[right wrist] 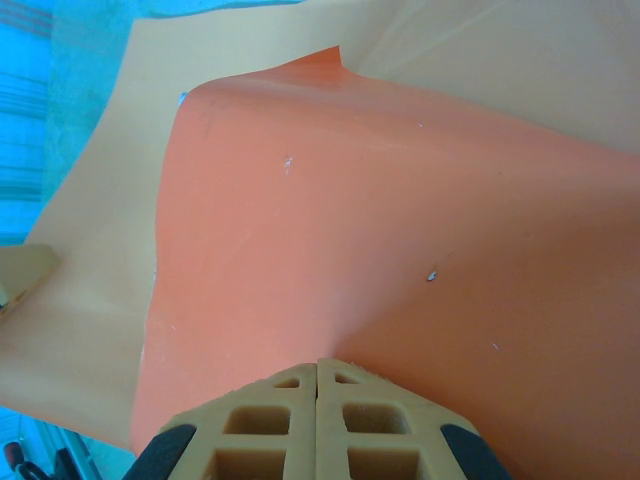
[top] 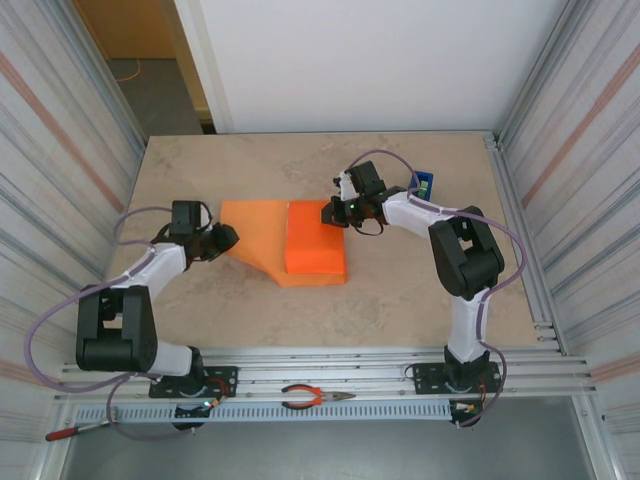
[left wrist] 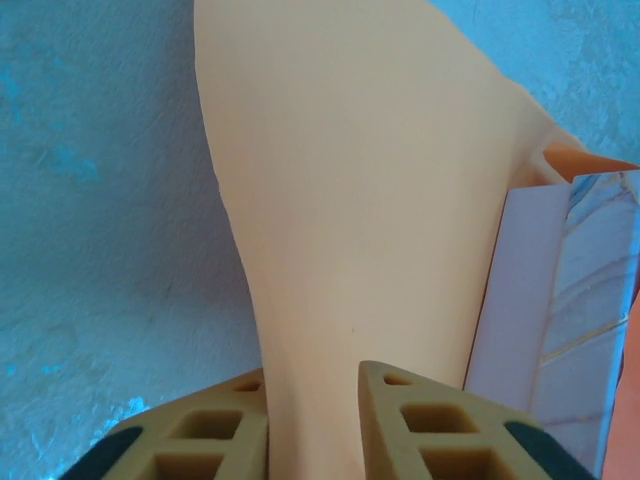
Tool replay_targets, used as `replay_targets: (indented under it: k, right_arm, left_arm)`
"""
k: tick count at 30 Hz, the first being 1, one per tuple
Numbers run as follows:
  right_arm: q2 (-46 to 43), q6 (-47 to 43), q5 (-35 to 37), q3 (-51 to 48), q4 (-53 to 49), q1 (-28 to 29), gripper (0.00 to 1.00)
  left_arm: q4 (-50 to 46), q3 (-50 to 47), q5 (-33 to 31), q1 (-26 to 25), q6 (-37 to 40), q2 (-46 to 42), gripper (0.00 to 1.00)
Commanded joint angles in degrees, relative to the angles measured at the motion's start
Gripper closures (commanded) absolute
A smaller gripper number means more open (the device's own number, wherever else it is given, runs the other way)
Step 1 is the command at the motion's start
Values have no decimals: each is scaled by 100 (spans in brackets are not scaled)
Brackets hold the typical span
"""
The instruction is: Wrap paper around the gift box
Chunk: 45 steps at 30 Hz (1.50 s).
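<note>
The orange paper [top: 250, 225] lies mid-table, folded over the gift box into a raised orange block [top: 315, 245]. In the left wrist view one marbled pink-and-white side of the gift box [left wrist: 590, 290] shows at the right, beside the paper's pale underside [left wrist: 350, 200]. My left gripper [top: 228, 238] is at the sheet's left edge; the paper runs between its fingers, and the gripper [left wrist: 312, 375] is closing on it. My right gripper [top: 335, 212] is shut, its tips [right wrist: 318, 362] pressing down on the orange paper [right wrist: 350, 230] at the block's far right corner.
A blue tape dispenser [top: 425, 183] stands at the back right, just behind the right arm. Orange-handled pliers [top: 312, 398] rest on the front rail, with a red-handled tool [top: 65, 433] at the near left. Corrugated walls close in both sides of the table [top: 420, 290].
</note>
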Motion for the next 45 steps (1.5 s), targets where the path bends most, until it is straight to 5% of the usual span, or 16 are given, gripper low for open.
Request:
replay_targets:
  k: [1, 8, 16, 23, 35, 45]
  right_arm:
    - [293, 66, 277, -329, -475, 112, 100]
    - [273, 76, 272, -336, -453, 113, 100]
    - [277, 100, 267, -336, -433, 122, 100]
    - [298, 92, 276, -370, -433, 122, 100]
    - [338, 132, 291, -381, -394, 139, 100]
    - [383, 198, 272, -439, -307, 174, 100]
  left_arm:
    - [-385, -25, -40, 63, 27, -226, 80]
    - [-588, -8, 168, 62, 111, -557, 100]
    - [-454, 38, 621, -239, 239, -1244, 100]
    - [-409, 415, 717, -1144, 254, -1332, 100]
    - [236, 1463, 611, -2777, -683, 58, 100]
    - [923, 1678, 474, -3370, -1324, 1259, 100]
